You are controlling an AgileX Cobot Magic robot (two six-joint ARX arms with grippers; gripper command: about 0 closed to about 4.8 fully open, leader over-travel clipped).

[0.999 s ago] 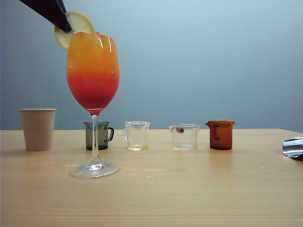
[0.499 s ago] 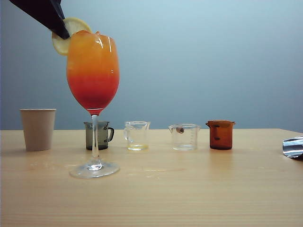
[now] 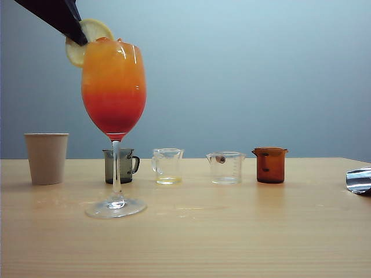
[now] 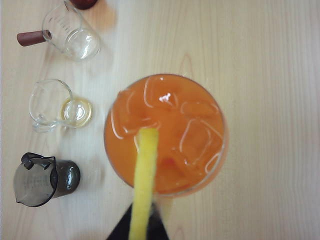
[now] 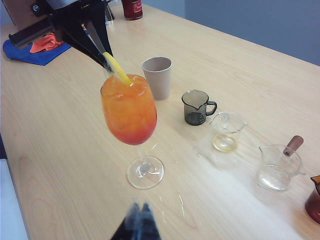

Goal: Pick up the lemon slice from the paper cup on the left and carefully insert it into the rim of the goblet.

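The left gripper [image 3: 80, 36] is coming in from the upper left corner of the exterior view, angled down, with its dark fingers [image 5: 92, 37] pinching shut on the lemon slice [image 3: 87, 36] right at the goblet [image 3: 114, 87] rim. The right gripper [image 5: 138, 220] is hanging back off to the right side, fingertips pressed together, gripping nothing.

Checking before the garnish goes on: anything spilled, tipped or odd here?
Nothing stands out. The goblet stands upright on the dry table; the left gripper, shut on the lemon slice, holds it at the rim. Right gripper is shut, away.
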